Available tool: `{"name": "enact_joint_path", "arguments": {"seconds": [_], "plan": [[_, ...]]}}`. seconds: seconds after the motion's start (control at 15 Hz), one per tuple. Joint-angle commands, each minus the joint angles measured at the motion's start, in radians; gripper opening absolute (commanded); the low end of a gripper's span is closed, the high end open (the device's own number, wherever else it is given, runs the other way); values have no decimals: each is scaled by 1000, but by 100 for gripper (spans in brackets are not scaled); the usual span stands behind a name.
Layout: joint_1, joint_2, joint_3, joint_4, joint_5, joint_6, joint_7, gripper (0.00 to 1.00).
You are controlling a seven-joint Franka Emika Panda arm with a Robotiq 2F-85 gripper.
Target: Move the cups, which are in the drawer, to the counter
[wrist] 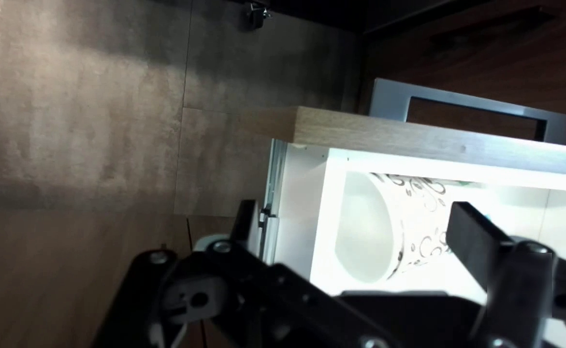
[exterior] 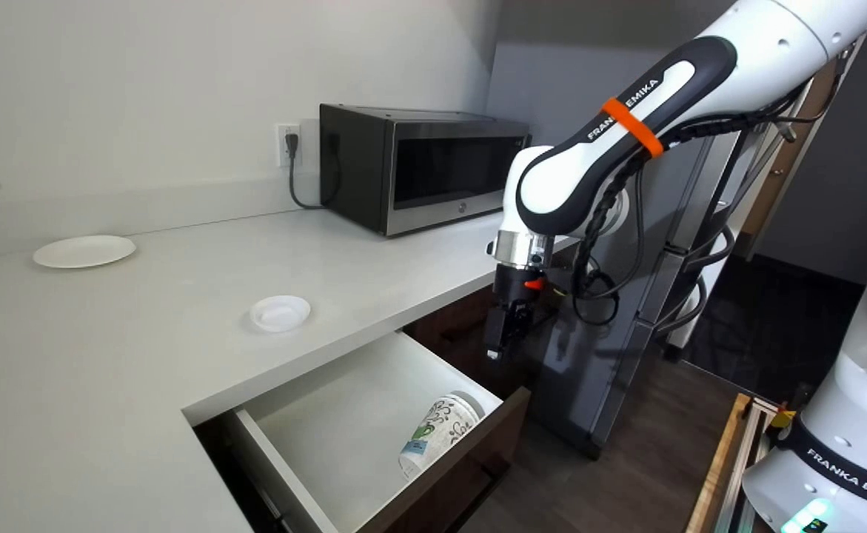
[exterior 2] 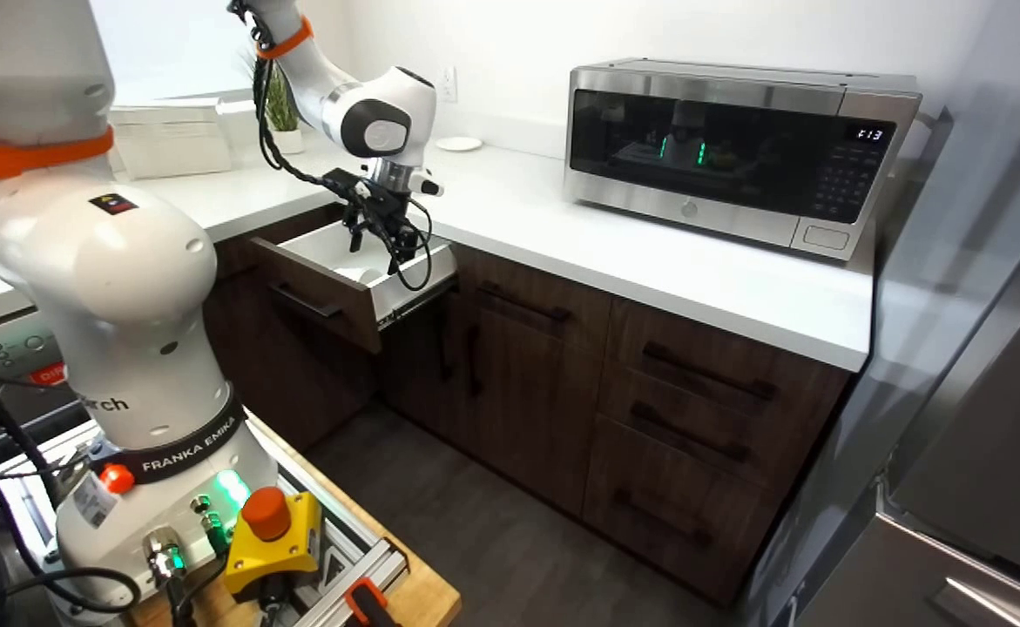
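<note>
The cups (exterior: pixel 440 433) lie on their side, nested in a stack, against the front wall inside the open drawer (exterior: pixel 329 422). They are whitish with dark swirls and a blue-green mark. In an exterior view only a small pale part of the cups (exterior 2: pixel 360 275) shows. In the wrist view the cups' open mouth faces left (wrist: pixel 415 217). My gripper (wrist: pixel 355 210) is open and empty above the drawer's side wall, its fingers spread over the rim and the cups without holding them. The gripper also shows in both exterior views (exterior: pixel 503 344) (exterior 2: pixel 379 251). The white counter (exterior: pixel 144 333) borders the drawer.
A small white dish (exterior: pixel 280 313) and a larger white plate (exterior: pixel 84 252) lie on the counter. A microwave (exterior 2: pixel 719 157) stands on it at the back. The drawer front (exterior 2: pixel 322 292) sticks out with a handle. A grey fridge (exterior: pixel 618 318) stands beyond the arm.
</note>
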Motion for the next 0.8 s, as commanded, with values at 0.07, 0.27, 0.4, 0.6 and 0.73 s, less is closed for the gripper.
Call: {"name": "enact_joint_path", "arguments": {"seconds": [0.07, 0.27, 0.4, 0.6, 0.73], "plan": [[25, 56, 73, 11, 35, 93, -33, 100], [20, 49, 86, 12, 1, 95, 2, 100], [21, 53, 91, 15, 1, 101, 3, 100], [-13, 98, 139, 46, 248, 188, -202, 100], [-23, 118, 153, 68, 352, 202, -287, 100]]}}
